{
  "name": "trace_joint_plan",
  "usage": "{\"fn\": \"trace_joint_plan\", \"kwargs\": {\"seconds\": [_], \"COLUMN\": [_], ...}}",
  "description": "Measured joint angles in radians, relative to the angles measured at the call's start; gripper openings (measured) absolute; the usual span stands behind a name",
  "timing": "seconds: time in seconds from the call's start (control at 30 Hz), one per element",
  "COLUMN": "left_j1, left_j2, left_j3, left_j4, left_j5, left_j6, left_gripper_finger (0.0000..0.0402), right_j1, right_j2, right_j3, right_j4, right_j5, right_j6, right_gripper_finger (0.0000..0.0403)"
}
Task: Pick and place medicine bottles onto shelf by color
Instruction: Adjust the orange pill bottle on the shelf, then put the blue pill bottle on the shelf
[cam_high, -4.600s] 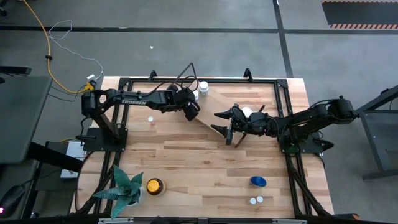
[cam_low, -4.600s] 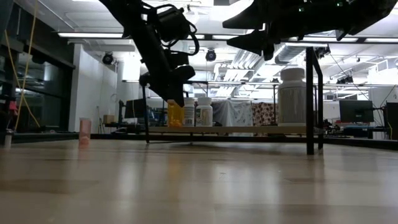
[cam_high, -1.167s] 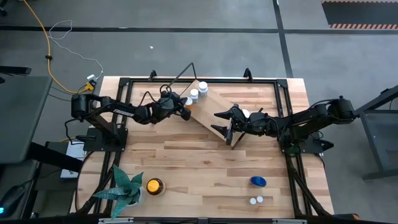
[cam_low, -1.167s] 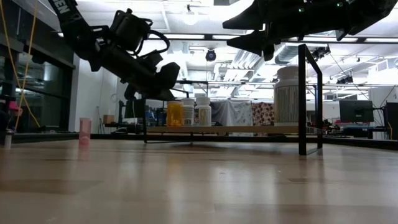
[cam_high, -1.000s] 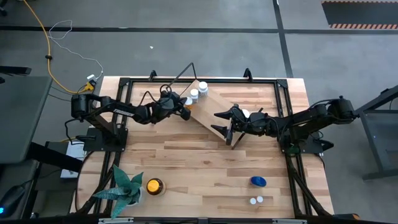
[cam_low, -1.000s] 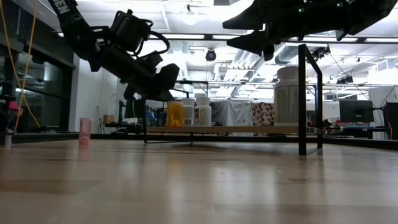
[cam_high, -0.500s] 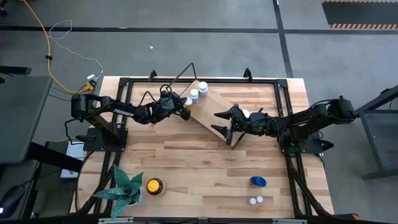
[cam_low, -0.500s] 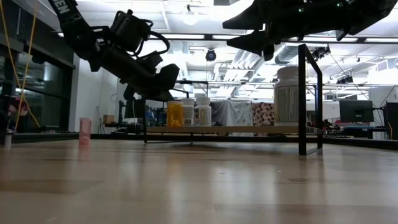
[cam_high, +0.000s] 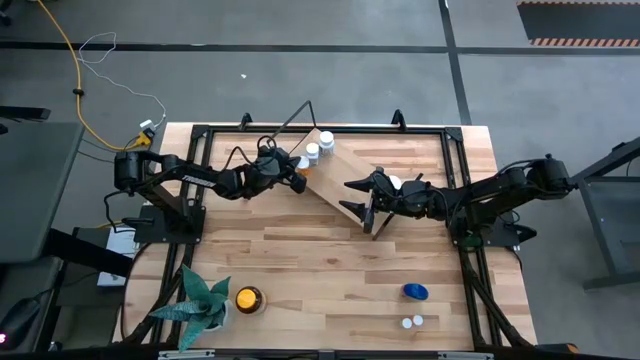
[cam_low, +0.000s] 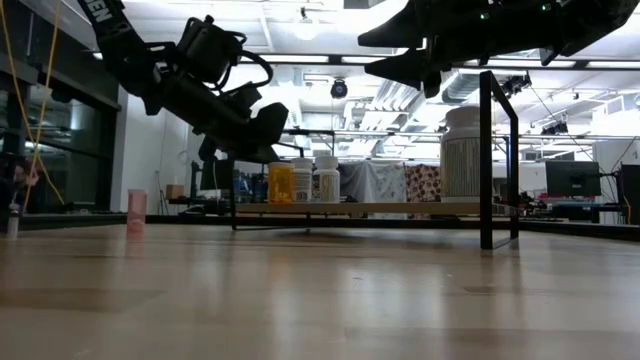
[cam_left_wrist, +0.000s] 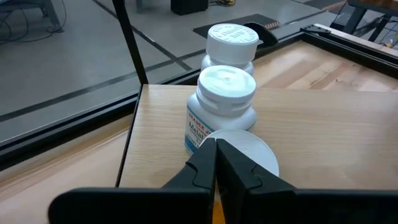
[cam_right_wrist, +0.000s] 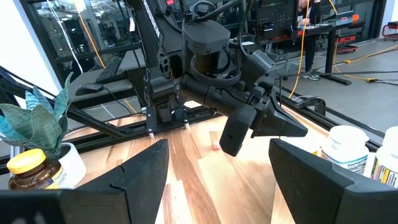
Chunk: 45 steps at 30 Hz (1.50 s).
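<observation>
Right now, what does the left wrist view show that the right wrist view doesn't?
Left wrist only: a wide stretch of the light wood shelf board, seen close up.

Right wrist only: the green leafy plant, the amber bottle with yellow cap beside it, a small pink item on the table, and the open right gripper.

Both: the left gripper, shut, and the white-capped white bottles on the shelf, which sit at the right wrist picture's edge.
</observation>
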Motion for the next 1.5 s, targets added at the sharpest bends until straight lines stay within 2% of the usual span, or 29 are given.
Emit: {"fn": "trace_joint_plan", "kwargs": {"seconds": [0.73, 1.1, 1.3, 1.5], "left_j1": [0.008, 0.007, 0.007, -0.003], "left_j2": [-0.002, -0.008, -0.064, -0.172], "left_j3": [0.001, -0.001, -0.003, -0.002], "left_j4": [-0.025, -0.017, -0.015, -0.070], "left_j5": [0.048, 0.037, 0.036, 0.040], "left_j6": [0.007, 0.043, 0.100, 0.172], "left_gripper_finger": [0.0000, 0.0000, 0.0000, 0.0000], "right_j1": [0.000, 0.000, 0.000, 0.000], "right_j2": [0.000, 0.000, 0.000, 0.000], "right_j3": [0.000, 0.000, 0.000, 0.000], "right_j4": [0.000, 0.000, -0.007, -0.008], "right_j5": [0.000, 0.000, 0.000, 0.000], "right_j6": [0.000, 0.000, 0.000, 0.000], "right_gripper_finger": [0.0268, 0.0268, 0.0268, 0.0268]}}
